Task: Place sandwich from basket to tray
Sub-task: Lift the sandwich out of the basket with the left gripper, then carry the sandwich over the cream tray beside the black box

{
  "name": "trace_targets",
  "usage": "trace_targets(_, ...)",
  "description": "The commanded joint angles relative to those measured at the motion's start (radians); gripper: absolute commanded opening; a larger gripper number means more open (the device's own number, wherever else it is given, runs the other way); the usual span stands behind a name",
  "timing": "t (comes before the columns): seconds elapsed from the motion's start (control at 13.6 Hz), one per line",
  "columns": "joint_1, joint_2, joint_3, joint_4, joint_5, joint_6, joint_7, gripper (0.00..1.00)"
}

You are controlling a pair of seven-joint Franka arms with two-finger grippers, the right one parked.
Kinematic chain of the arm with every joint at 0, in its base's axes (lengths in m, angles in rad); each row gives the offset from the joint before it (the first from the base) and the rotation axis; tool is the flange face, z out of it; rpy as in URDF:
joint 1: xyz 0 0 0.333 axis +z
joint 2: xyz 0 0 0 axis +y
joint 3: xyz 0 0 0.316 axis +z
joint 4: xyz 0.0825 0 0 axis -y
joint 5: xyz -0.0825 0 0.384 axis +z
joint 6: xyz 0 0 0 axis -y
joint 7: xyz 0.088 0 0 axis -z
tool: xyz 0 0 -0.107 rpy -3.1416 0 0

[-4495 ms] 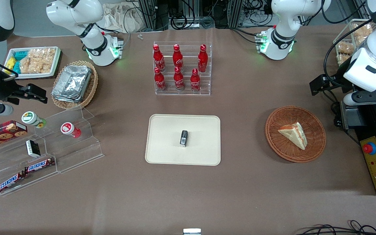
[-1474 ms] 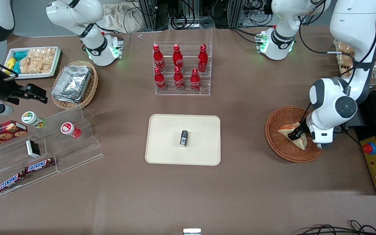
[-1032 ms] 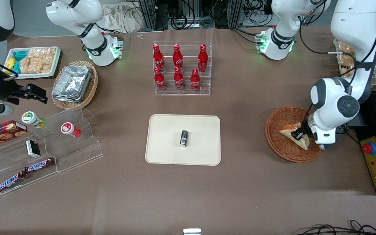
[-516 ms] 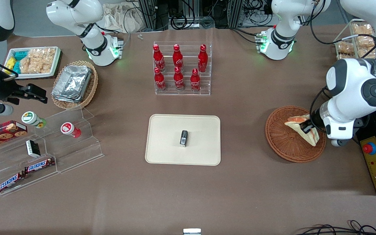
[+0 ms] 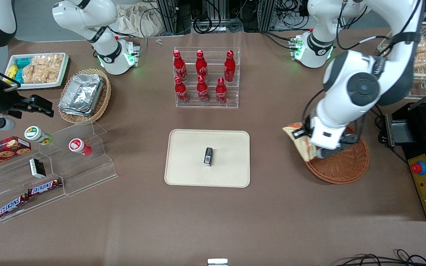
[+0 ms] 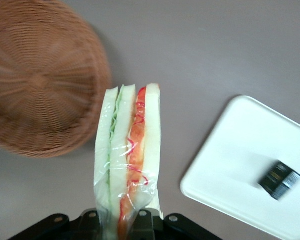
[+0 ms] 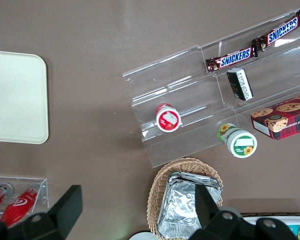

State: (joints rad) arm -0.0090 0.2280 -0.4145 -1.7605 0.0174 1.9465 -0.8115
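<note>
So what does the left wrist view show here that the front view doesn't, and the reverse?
Only the left wrist view shows the sandwich's layered filling edge-on in clear wrap, the gripper shut on it. Of the two, only the front view shows the cola bottles, foil containers and snack bars. Both show the basket, the tray and the small black packet on it.
</note>
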Motion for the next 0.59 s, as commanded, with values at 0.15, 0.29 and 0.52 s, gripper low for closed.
trace_targets(0.15,-0.133,0.209,-0.021,0.144,0.162,0.084,0.026,0.02)
trace_targets(0.29,-0.184,0.267,-0.021,0.144,0.193,0.147,0.031,0.01)
trace_targets(0.52,-0.232,0.349,-0.021,0.145,0.229,0.239,0.031,0.01)
